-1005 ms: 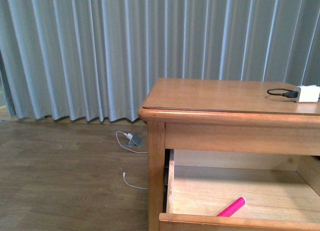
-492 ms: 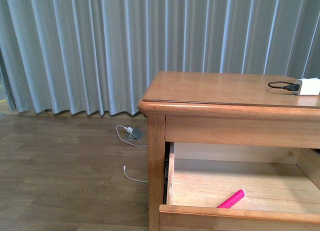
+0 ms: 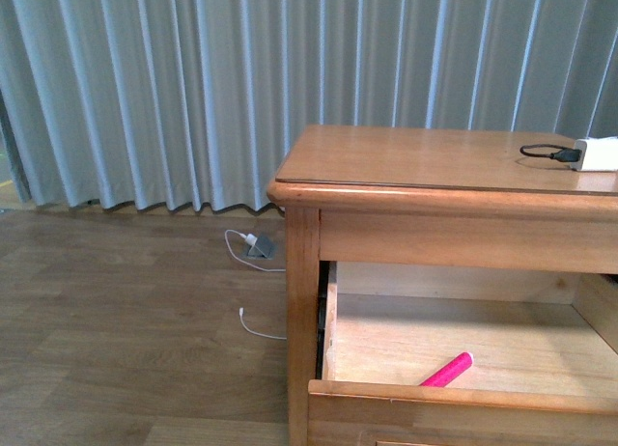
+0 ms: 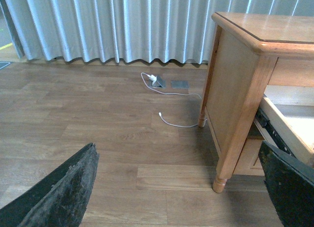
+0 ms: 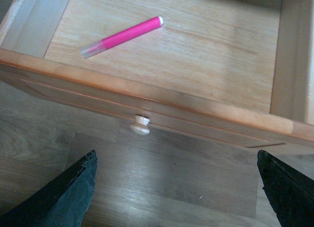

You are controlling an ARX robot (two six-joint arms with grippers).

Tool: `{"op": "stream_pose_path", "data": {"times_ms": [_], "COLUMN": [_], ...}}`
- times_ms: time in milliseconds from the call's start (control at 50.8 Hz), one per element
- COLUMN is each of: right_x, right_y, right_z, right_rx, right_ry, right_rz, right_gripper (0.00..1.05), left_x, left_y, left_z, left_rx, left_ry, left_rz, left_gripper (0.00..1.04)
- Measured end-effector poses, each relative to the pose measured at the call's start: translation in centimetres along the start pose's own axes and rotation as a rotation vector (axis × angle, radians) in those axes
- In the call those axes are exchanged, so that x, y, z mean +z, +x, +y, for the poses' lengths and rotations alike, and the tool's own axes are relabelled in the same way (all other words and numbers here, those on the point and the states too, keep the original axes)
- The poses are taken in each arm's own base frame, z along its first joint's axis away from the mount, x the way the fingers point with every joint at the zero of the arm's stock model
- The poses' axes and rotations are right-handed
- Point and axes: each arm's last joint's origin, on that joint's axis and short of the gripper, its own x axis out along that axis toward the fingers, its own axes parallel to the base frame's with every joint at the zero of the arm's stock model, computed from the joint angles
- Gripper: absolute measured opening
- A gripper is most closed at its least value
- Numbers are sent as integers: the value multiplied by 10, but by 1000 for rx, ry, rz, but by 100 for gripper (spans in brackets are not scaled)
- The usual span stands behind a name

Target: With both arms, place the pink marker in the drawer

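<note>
The pink marker lies loose on the pale floor of the pulled-out drawer, near its front wall. The drawer's round knob shows in the right wrist view. My right gripper hangs open over the wooden floor in front of the drawer, below the knob, holding nothing. My left gripper is open too, empty, out over the floor beside the dresser's left front leg. Neither arm appears in the front view.
The honey-coloured dresser carries a white charger with a black cable on its top. A white cable and a grey floor socket lie on the floor left of it. Grey curtains hang behind.
The front view has shifted: the dresser top sits higher in frame and more of the drawer's front wall shows. The marker stays in the drawer.
</note>
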Motion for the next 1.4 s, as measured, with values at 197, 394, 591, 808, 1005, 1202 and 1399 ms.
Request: {"op": "stream_pose_path", "data": {"times_ms": [197, 394, 591, 808, 1005, 1202, 1399], "right_x": [10, 9, 12, 21, 38, 52, 66], "right_y": [24, 39, 64, 89, 122, 145, 163], "right_z": [14, 18, 12, 4, -14, -25, -31], "right_rx": [41, 47, 20, -25, -82, -110, -125], "right_ry": [-14, -15, 9, 31, 101, 163, 226], "right_rz": [65, 118, 170, 168, 102, 16, -100], "right_gripper": [96, 96, 96, 96, 96, 96, 96], "left_x": [0, 0, 0, 0, 0, 0, 0], "left_y": [0, 0, 0, 0, 0, 0, 0], "left_z": [0, 0, 0, 0, 0, 0, 0], "left_rx": [0, 0, 0, 0, 0, 0, 0], "left_ry": [0, 0, 0, 0, 0, 0, 0], "left_rz": [0, 0, 0, 0, 0, 0, 0], "left_gripper": [99, 99, 99, 99, 99, 99, 99]}}
